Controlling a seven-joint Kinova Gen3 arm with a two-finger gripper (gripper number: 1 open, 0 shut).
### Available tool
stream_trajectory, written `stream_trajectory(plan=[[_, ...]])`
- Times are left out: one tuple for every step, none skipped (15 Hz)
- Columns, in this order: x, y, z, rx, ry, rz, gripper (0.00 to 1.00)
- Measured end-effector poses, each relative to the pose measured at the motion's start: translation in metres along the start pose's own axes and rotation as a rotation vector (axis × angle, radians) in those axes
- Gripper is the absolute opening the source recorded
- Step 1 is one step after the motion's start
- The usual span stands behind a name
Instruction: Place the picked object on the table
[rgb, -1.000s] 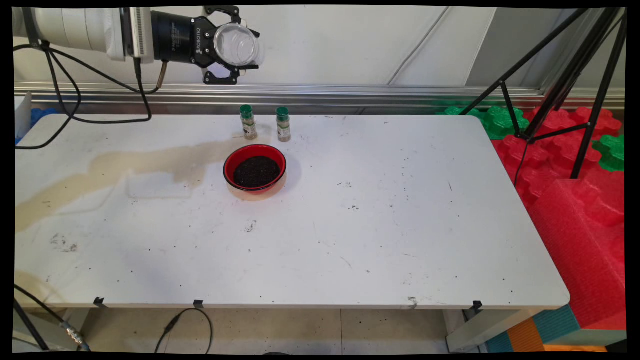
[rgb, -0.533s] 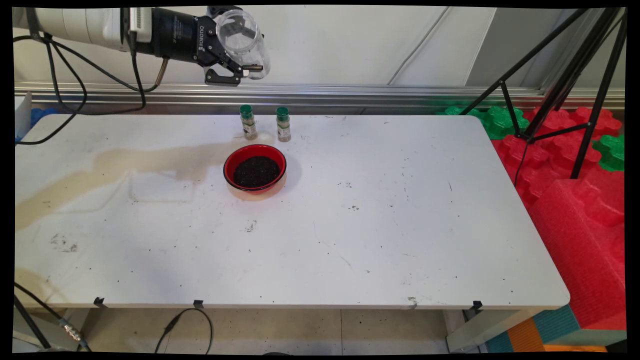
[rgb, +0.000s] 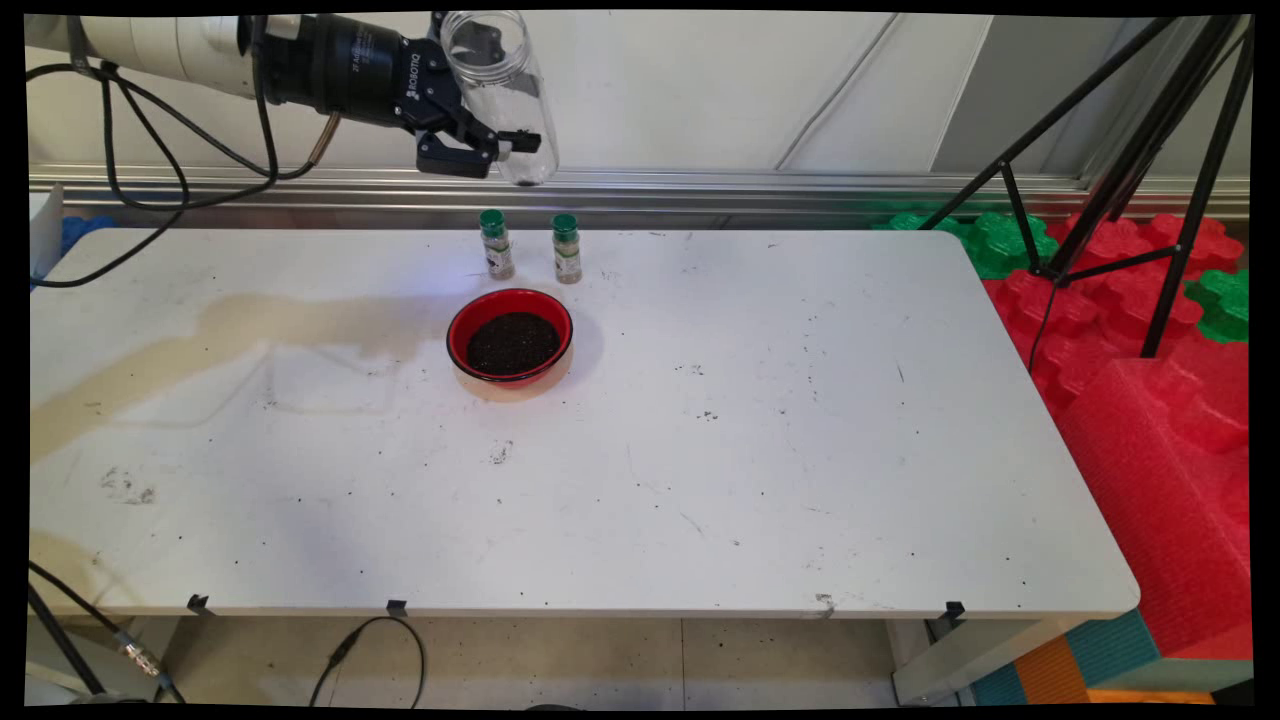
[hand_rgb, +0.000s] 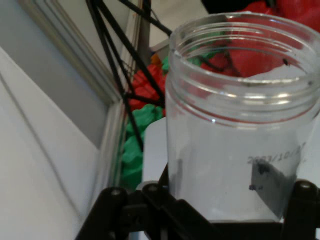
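The fingers grip a clear jar (rgb: 497, 90) high above the bench (rgb: 760, 440), at 12 o'clock from the red bowl (rgb: 510, 338) of dark grains, mouth tilted upward. Two green-capped bottles (rgb: 495, 243) stand just behind the bowl. "ROBOTIQ" marks the gripper (rgb: 478, 145); the jar shows a faint printed date.

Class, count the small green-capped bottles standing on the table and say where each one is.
2. One green-capped bottle stands near the table's far edge, behind the red bowl; the other green-capped bottle stands just to its right. None appears hidden.
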Motion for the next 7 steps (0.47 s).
stream_trajectory(plan=[[0.0,0.001,0.001,-0.007,0.005,-0.019,0.0],[0.001,0.002,0.002,-0.019,0.013,-0.047,0.0],[0.001,0.003,0.003,-0.027,0.018,-0.065,0.0],[0.002,0.005,0.005,-0.041,0.025,-0.092,0.0],[0.002,0.007,0.006,-0.05,0.03,-0.109,0.0],[0.002,0.009,0.008,-0.065,0.036,-0.134,0.0],[0.001,0.012,0.01,-0.079,0.042,-0.158,0.0]])
